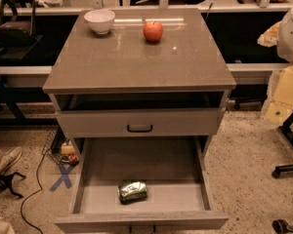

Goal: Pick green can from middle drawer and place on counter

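Note:
The green can point(132, 191) lies on its side on the flat grey floor of the open middle drawer point(93, 179), near the drawer's front and a little left of centre. The counter point(136, 57) is the glossy grey-brown top of the cabinet above it. My gripper is in view at the right edge of the camera view, and the white arm shows.
A white bowl point(99, 21) and a red apple point(153, 31) stand at the back of the counter. A shut drawer front with a black loop handle point(139, 128) sits above the open drawer. Cables and a shoe point(5, 161) lie on the floor at left; chair legs point(290, 145) stand at right.

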Tool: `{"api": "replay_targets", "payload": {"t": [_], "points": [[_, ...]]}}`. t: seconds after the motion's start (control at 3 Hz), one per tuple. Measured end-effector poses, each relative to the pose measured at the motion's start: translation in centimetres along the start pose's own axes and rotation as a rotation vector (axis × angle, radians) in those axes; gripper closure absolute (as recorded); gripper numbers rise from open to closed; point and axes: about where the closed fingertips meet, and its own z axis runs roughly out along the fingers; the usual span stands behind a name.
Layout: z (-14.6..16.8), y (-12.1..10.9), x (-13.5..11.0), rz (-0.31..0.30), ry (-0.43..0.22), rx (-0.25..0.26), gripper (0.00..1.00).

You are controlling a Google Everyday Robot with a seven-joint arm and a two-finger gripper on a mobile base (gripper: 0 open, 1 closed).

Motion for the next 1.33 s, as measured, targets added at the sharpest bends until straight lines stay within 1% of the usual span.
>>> {"api": "replay_targets", "payload": {"t": [0.33, 0.67, 1.0, 1.33], "points": [[0.0, 0.0, 0.0, 0.0, 0.0, 0.0, 0.0], [2.5, 0.6, 0.1, 0.031, -0.08, -0.047, 0.0], [8.8, 3.3, 0.1, 0.115, -0.221, -0.133, 0.0], [17.5, 6.9, -1.4, 0.219, -0.345, -0.25, 0.0]]}}
